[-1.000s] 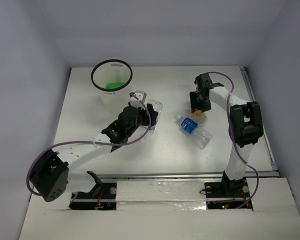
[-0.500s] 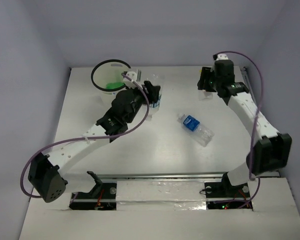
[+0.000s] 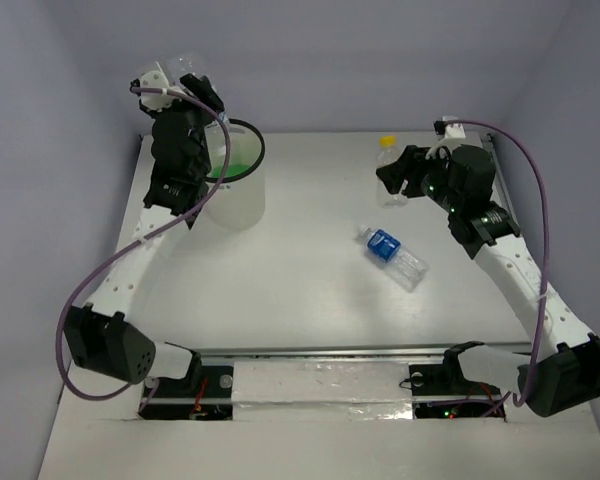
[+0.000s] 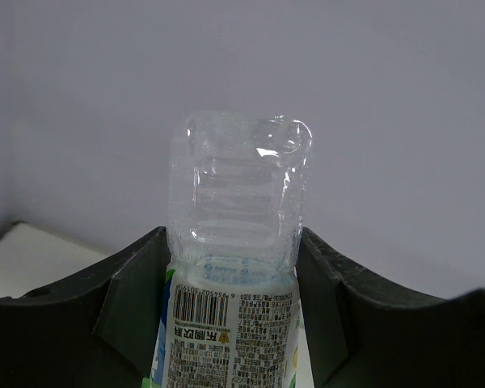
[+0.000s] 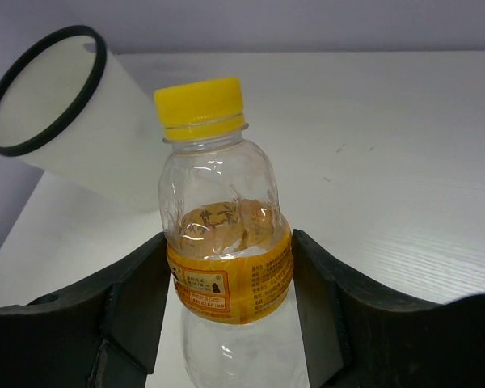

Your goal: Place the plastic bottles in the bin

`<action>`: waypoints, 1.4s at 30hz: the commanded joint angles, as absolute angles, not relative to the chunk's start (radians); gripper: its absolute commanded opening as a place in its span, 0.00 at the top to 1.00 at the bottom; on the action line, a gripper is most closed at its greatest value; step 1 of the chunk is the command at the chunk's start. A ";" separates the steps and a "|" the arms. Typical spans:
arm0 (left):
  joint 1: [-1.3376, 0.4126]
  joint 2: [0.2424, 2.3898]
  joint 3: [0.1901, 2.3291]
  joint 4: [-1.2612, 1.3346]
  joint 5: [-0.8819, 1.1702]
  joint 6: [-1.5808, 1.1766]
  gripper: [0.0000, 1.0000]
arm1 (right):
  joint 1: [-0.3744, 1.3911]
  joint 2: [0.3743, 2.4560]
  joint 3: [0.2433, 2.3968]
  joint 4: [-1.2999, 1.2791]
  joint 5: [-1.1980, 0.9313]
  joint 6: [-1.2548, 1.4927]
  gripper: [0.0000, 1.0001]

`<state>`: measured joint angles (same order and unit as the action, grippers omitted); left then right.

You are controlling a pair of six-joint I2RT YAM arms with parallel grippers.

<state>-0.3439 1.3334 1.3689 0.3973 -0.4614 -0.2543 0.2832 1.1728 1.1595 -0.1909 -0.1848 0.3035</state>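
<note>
My left gripper (image 3: 195,88) is raised high by the far left rim of the bin (image 3: 242,205) and is shut on a clear bottle (image 3: 185,63) with a white printed label (image 4: 234,242), its base pointing away from the wrist. A green bottle (image 3: 225,165) lies inside the bin. My right gripper (image 3: 398,180) is shut on the orange label of a yellow-capped bottle (image 3: 388,150), held upright (image 5: 222,234). A clear bottle with a blue label (image 3: 391,258) lies on the table between the arms.
The bin also shows in the right wrist view (image 5: 73,137), beyond the held bottle. The table (image 3: 300,290) is walled at the back and on both sides. A rail runs along the right edge (image 3: 525,250).
My left arm has lifted its clear bottle from beside the bin to high over the bin's far left rim. My right gripper has risen with the yellow-capped bottle and turned toward the bin.
</note>
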 commanded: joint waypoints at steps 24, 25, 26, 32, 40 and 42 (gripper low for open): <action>-0.255 1.526 1.198 0.827 -0.505 0.127 0.27 | 0.583 1.346 1.317 0.143 -0.327 0.340 0.53; -0.255 1.523 1.198 0.824 -0.502 0.127 0.21 | 0.583 1.368 1.368 0.158 -0.336 0.351 0.53; -0.255 1.513 1.195 0.822 -0.499 0.127 0.20 | 0.594 1.390 1.394 0.164 -0.339 0.356 0.53; -0.255 1.447 1.169 0.816 -0.474 0.103 0.08 | 0.617 1.541 1.555 0.195 -0.344 0.385 0.53; -0.255 1.278 1.167 0.747 -0.460 -0.090 0.16 | 0.649 1.716 1.716 0.276 -0.345 0.446 0.52; -0.255 1.227 1.169 0.732 -0.430 -0.161 0.20 | 0.664 1.788 1.761 0.279 -0.342 0.446 0.51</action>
